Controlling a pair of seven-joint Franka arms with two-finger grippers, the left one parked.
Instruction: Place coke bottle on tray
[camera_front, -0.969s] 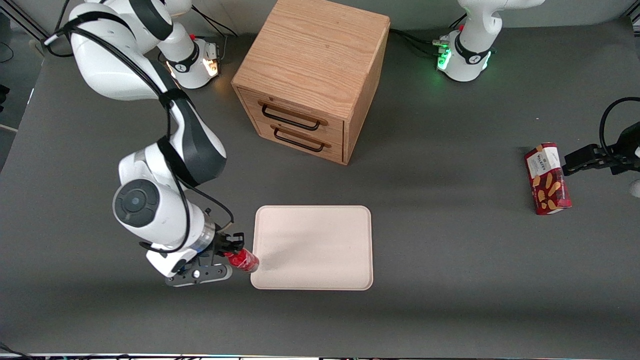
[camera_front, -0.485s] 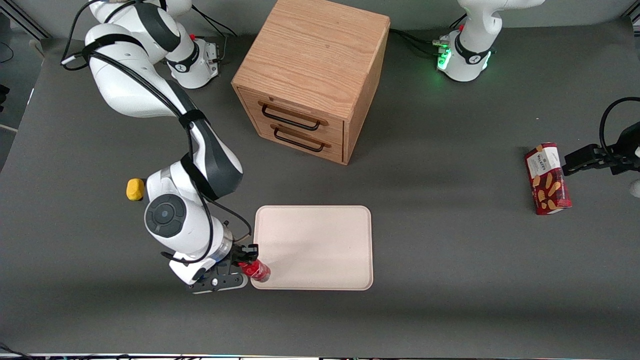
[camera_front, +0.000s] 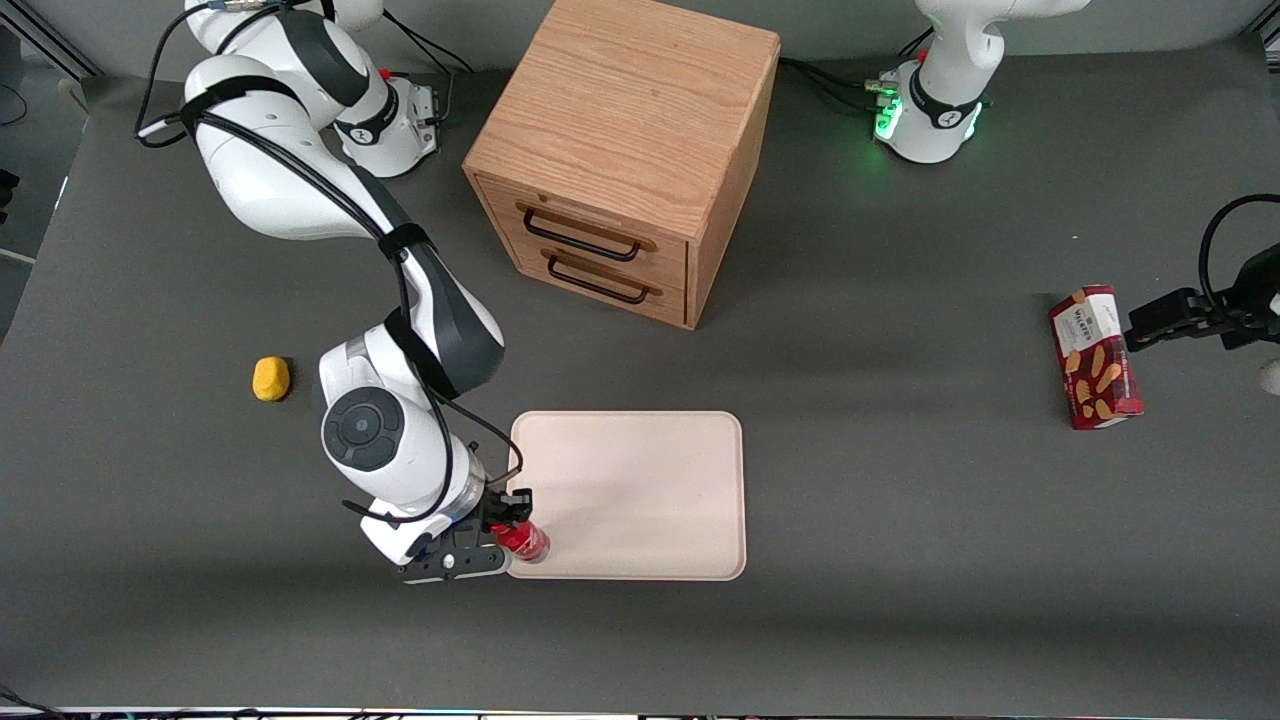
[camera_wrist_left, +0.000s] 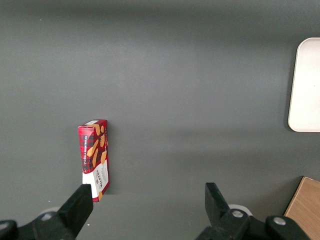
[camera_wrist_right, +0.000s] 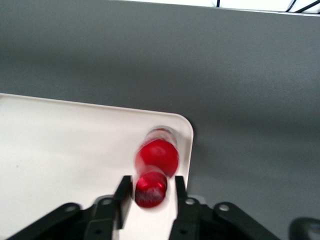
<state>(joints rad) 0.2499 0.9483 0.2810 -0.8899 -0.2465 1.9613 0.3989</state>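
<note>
Dark grey table (camera_front: 900, 500), wooden cabinet (camera_front: 625, 150) at twelve o'clock from the cream tray (camera_front: 640, 480). The gripper (camera_front: 512, 518) is opening around the neck of the coke bottle (camera_front: 524, 541) (red cap up) on the tray's corner nearest the camera, working arm's end.

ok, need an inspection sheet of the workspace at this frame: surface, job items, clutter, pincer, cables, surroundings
Surface: dark grey table, flat, no spills seen.
Job's things: coke bottle stands on the tray corner nearest the working arm; the pincer is letting go of it.
Clutter: yellow lump toward the working arm's end; red snack box toward the parked arm's end; wooden drawer cabinet, both drawers shut.
Pincer: pincer opening around the bottle's cap and neck, above the tray corner.
Cables: black cables run along the working arm; more at both arm bases.
Surroundings: nothing seen.
</note>
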